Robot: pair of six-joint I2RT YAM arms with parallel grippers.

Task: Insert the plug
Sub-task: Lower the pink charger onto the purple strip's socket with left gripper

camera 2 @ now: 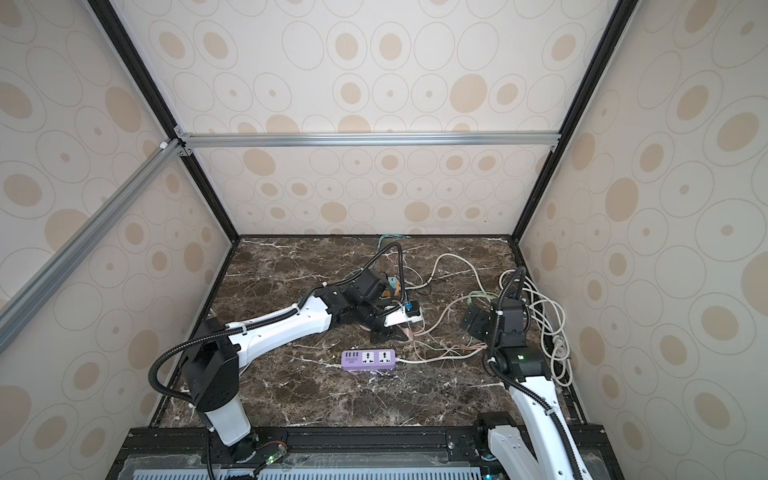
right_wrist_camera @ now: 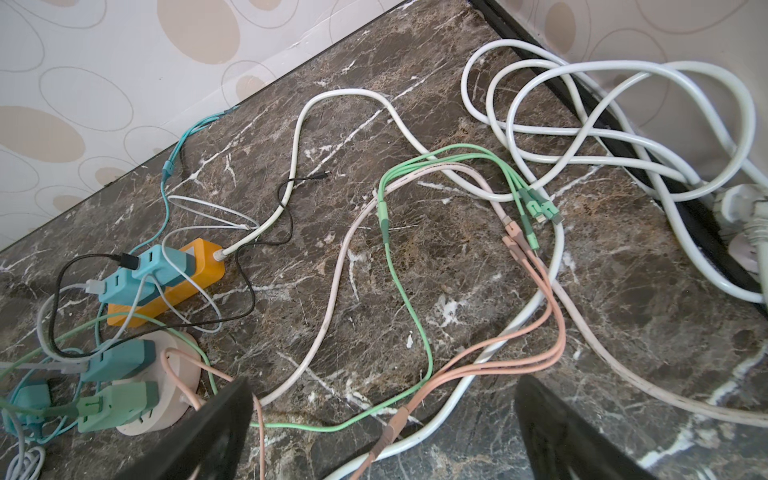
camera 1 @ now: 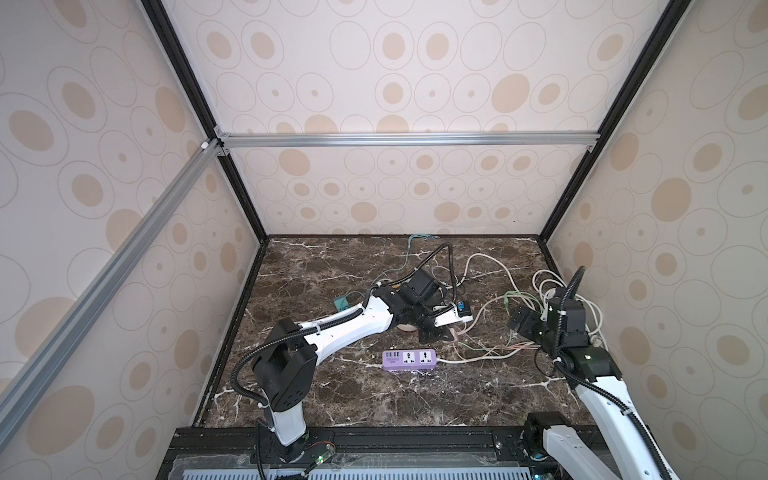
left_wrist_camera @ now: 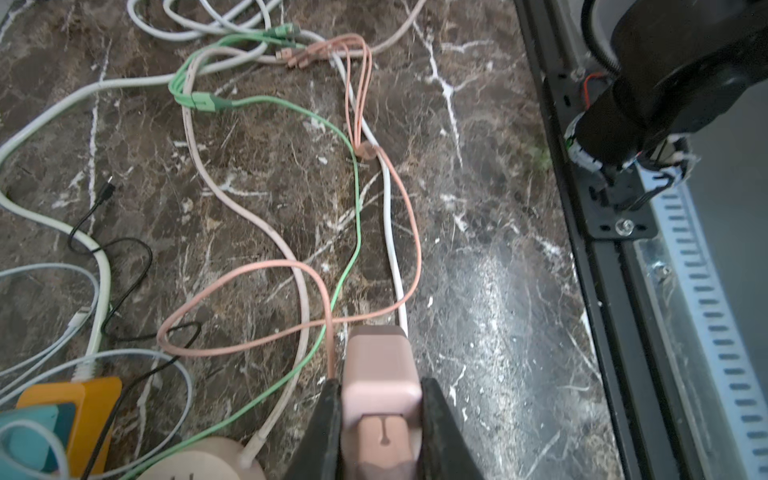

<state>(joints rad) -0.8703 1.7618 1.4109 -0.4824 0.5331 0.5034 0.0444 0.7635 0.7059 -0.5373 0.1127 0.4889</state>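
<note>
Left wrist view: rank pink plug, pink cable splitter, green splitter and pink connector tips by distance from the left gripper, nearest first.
1. pink plug: clamped in the left gripper.
2. pink cable splitter: straight ahead, midway out.
3. green splitter and pink connector tips: both far ahead, the green one off to the side; too close to call.

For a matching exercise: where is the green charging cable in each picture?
In a top view: green charging cable, right of centre.
In a top view: cable, same place.
Left wrist: cable, beyond the pink charger.
Right wrist: cable central.
Shared landmark: pink cable beside it.
</note>
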